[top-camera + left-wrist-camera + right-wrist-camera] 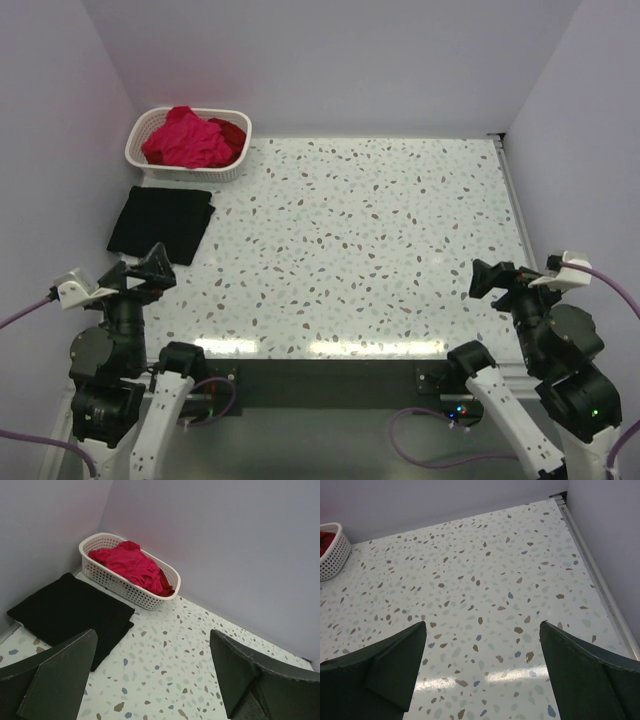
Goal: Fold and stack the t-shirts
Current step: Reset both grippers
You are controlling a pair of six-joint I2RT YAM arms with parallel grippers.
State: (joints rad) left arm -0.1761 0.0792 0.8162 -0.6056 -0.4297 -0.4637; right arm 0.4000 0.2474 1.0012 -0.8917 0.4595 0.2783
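Observation:
A black t-shirt (160, 223) lies folded flat at the table's left edge; it also shows in the left wrist view (70, 612). A magenta-pink t-shirt (185, 139) lies crumpled in the white basket (158, 171), also seen in the left wrist view (132, 565). A deep red t-shirt (232, 133) shows at its right side. My left gripper (153, 268) is open and empty, just near of the black shirt. My right gripper (494, 278) is open and empty near the table's front right.
The basket (116, 583) stands in the back left corner against the walls. Lilac walls close the table at back, left and right. A metal rail (597, 580) runs along the right edge.

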